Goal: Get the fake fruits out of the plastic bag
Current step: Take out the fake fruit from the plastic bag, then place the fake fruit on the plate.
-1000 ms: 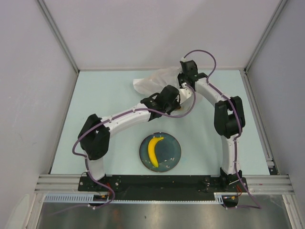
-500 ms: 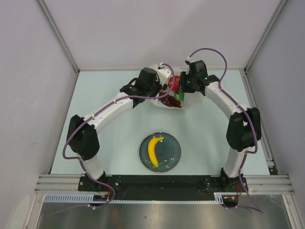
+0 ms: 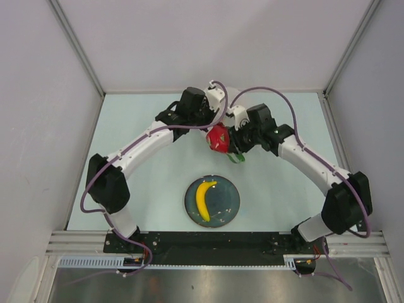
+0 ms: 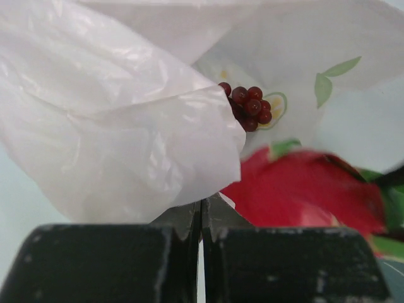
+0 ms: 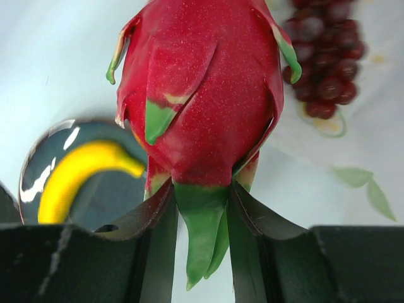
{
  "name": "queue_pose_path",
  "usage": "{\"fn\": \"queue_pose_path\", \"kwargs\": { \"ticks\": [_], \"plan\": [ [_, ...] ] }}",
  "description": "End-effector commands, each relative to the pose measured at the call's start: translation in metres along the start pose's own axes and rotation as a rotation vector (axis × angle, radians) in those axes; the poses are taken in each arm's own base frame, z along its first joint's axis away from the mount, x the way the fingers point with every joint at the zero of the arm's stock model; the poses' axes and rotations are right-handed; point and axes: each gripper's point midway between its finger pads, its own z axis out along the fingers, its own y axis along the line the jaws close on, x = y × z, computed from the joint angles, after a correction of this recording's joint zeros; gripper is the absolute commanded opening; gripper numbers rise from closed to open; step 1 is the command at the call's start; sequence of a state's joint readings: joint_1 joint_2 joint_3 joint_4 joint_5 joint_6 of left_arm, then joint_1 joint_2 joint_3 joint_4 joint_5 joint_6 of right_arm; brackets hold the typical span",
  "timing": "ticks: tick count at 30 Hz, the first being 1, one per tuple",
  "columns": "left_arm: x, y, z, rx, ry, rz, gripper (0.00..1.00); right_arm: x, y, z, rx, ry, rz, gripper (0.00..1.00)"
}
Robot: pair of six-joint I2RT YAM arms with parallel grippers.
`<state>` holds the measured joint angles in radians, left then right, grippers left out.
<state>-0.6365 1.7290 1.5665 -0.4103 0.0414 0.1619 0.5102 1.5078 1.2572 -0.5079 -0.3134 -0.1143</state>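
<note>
Red dragon fruit (image 5: 202, 95): r. hand (image 5: 202, 196) is grasping it, l. hand (image 4: 201, 211) is pinching plastic bag (image 4: 113, 145) (next: setting fruit on plate (image 3: 228, 205)).

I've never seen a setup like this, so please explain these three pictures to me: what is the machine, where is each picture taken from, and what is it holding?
It is two robot arms bolted at the near edge of a table. One picture looks down from above; the other two come from cameras on each wrist. The left arm's jaws are pinched shut on a thin white plastic bag, with a grape bunch showing inside. The right arm's jaws hold a red dragon fruit by its green end. A banana lies on a dark plate.
</note>
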Motion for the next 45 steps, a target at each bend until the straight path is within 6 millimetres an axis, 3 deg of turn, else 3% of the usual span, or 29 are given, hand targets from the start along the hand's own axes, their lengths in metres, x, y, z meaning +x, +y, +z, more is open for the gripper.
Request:
{"fn": "queue_pose_path", "kwargs": {
  "ticks": [1,3,4,6,9,17,24,29,45],
  "plan": [
    [-0.021,-0.008,-0.022,0.038,-0.07,-0.028,0.0,-0.014,0.048,-0.037,-0.142,-0.173,-0.38,0.0],
    [-0.02,-0.008,-0.022,0.038,-0.067,-0.03,0.0,-0.009,0.062,-0.052,-0.15,-0.22,-0.464,0.0],
    [-0.02,-0.009,-0.022,0.041,-0.068,-0.03,0.0,0.01,0.071,-0.047,-0.179,-0.203,-0.509,0.0],
    [-0.02,-0.01,-0.022,0.046,-0.066,-0.03,0.0,0.024,0.082,-0.05,-0.205,-0.203,-0.57,0.0],
    [-0.019,-0.011,-0.022,0.051,-0.064,-0.033,0.0,0.06,0.095,-0.054,-0.273,-0.15,-0.669,0.0],
    [-0.015,-0.015,-0.024,0.069,-0.057,-0.032,0.0,0.092,0.088,-0.045,-0.339,-0.096,-0.858,0.0],
    [-0.009,-0.017,-0.027,0.068,-0.05,-0.03,0.0,0.118,0.083,-0.034,-0.397,-0.004,-0.913,0.0],
    [-0.005,-0.017,-0.027,0.07,-0.045,-0.027,0.0,0.126,0.084,-0.025,-0.422,0.021,-0.905,0.0],
    [0.0,-0.022,-0.03,0.084,-0.035,-0.006,0.0,0.112,0.092,0.025,-0.422,-0.037,-0.942,0.0]
  ]
}}
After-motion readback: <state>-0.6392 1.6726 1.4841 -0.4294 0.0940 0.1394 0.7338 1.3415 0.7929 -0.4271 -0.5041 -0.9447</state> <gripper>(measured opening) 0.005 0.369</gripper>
